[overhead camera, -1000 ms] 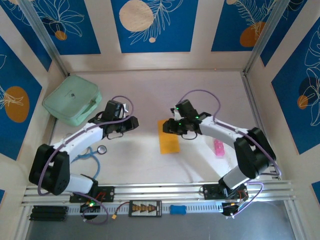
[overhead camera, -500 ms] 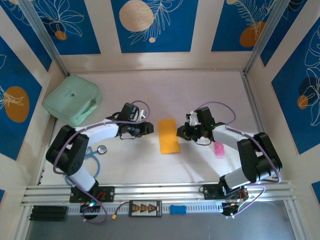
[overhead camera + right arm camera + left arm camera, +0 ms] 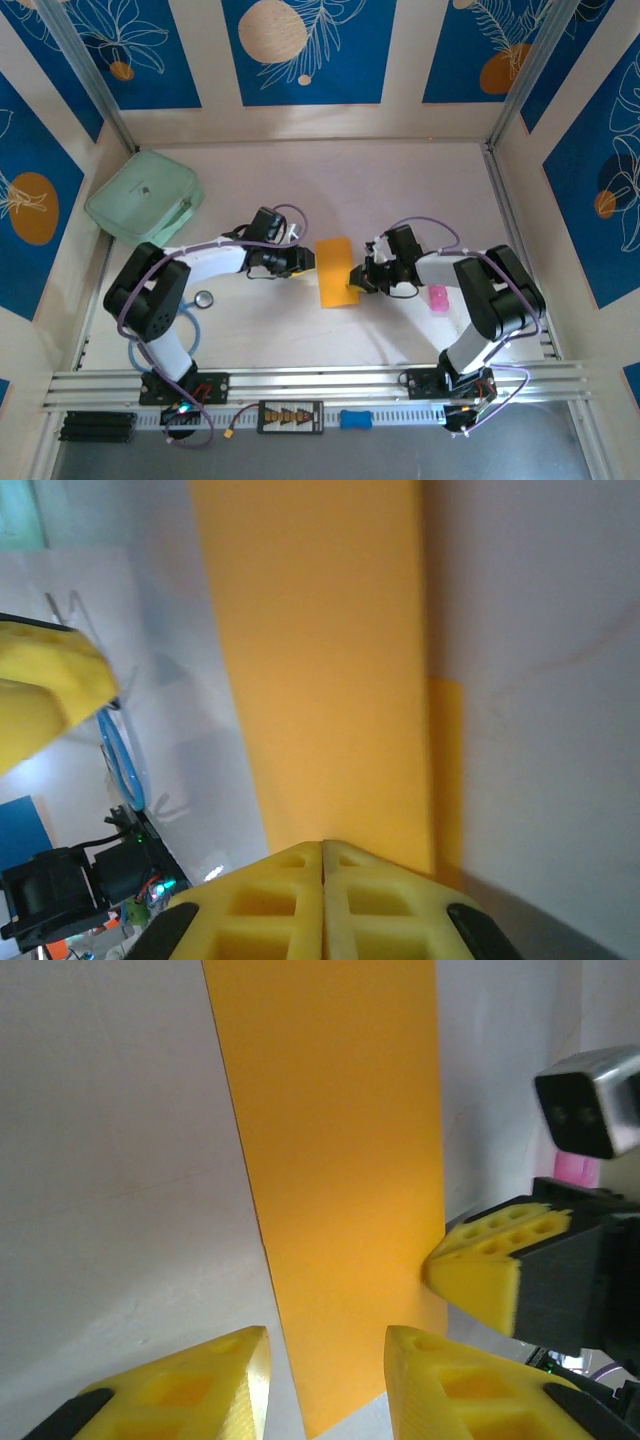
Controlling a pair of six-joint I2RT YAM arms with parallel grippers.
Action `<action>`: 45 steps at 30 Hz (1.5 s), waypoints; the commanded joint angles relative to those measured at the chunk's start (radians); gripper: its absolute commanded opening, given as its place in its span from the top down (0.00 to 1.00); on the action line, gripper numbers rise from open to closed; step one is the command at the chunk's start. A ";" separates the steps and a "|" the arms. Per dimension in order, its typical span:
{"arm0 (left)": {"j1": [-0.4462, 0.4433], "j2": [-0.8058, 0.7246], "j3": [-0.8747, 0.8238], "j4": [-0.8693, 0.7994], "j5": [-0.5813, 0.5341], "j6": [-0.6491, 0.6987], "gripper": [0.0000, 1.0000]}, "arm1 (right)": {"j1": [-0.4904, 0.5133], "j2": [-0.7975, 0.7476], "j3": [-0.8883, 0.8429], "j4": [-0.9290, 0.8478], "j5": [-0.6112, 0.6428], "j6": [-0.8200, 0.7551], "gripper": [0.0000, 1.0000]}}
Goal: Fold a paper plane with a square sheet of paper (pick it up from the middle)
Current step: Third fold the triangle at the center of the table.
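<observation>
The orange-yellow sheet of paper lies flat mid-table as a narrow folded rectangle. My left gripper sits low at its left edge. In the left wrist view that gripper is open, its yellow fingers straddling the paper near one corner. My right gripper is at the paper's right edge. In the right wrist view it is shut, fingertips together and resting on the paper; nothing shows between them. A lower layer peeks out as a darker strip along one side.
A mint-green case lies at the back left. A small pink object sits just in front of the right forearm. A small round ring and a blue cable loop lie near the left arm. Patterned walls enclose the table.
Both arms have dropped and closed in on the paper. The right gripper came off the top of the sheet and is now at its right edge. The left gripper moved right to the left edge.
</observation>
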 commanded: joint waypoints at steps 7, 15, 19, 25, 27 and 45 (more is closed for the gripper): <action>-0.018 0.064 0.039 0.019 0.041 -0.021 0.60 | -0.002 0.067 -0.057 0.056 -0.006 0.051 0.91; -0.031 0.098 0.045 0.036 0.050 -0.045 0.61 | -0.001 0.058 -0.069 0.061 0.018 0.072 0.91; -0.044 0.124 0.059 0.033 0.056 -0.048 0.67 | -0.001 0.052 -0.076 0.062 0.030 0.082 0.91; -0.056 0.149 0.051 0.054 0.051 -0.069 0.69 | -0.001 0.048 -0.076 0.058 0.037 0.087 0.92; -0.061 0.153 0.050 0.051 0.045 -0.069 0.70 | 0.001 0.047 -0.076 0.055 0.040 0.087 0.92; -0.069 0.145 0.038 0.057 0.036 -0.080 0.82 | 0.002 0.033 -0.075 0.031 0.056 0.086 0.92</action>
